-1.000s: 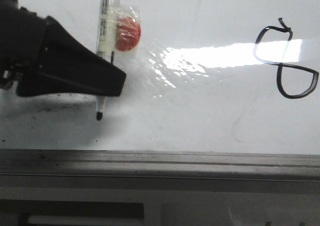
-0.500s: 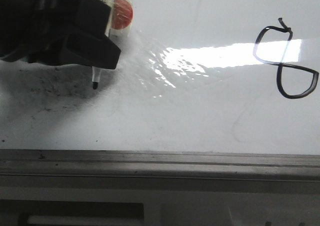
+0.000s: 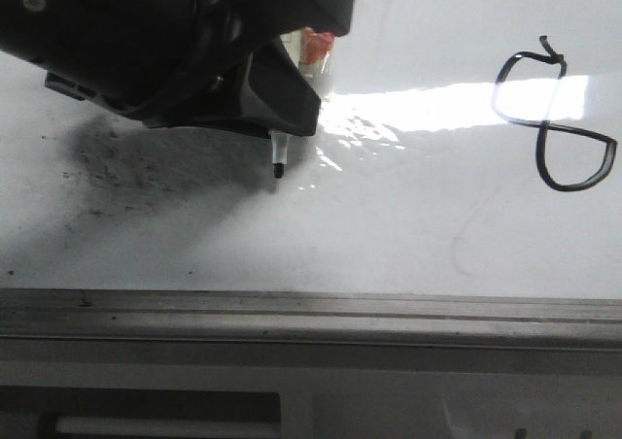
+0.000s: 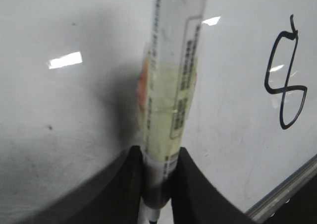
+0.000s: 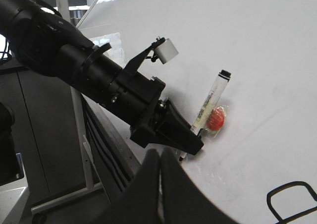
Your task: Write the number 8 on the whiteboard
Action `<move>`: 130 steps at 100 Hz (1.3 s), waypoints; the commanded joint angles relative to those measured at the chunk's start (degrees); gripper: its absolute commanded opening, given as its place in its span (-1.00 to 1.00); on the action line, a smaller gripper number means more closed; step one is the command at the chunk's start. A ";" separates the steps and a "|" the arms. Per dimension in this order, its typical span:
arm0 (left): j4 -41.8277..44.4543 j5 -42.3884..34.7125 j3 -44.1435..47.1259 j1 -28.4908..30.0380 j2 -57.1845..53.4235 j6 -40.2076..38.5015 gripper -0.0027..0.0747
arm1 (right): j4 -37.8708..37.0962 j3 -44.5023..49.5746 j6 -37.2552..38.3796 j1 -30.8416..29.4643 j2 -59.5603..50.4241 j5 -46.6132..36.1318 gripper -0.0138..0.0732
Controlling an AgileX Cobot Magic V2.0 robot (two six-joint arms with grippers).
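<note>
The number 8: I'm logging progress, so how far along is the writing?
Done: the number 8 stands complete on the whiteboard, both loops closed. In hand: the left gripper is shut on the marker, away from the figure. Left: seemingly no more writing.

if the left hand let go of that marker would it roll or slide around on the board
Probably yes. The marker has a round, slim barrel, so it would likely roll on the glossy whiteboard, which looks slick. The plastic-wrapped red piece fixed to its side might stop a full roll. It looks light and stiff, gripped low by the left hand.
</note>
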 commanded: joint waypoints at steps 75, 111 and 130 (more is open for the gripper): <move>-1.60 -5.32 -1.23 0.72 -2.81 -3.37 0.36 | 0.12 -1.95 -0.07 -0.33 0.16 -3.14 -0.83; -1.60 -5.52 14.53 -0.28 -27.81 -1.92 0.23 | -9.26 -1.95 3.01 -0.33 -13.20 13.59 -0.76; -1.19 -0.69 24.21 -0.28 -44.16 -1.92 -0.91 | -14.19 -1.95 4.96 -0.33 -21.12 23.88 -0.76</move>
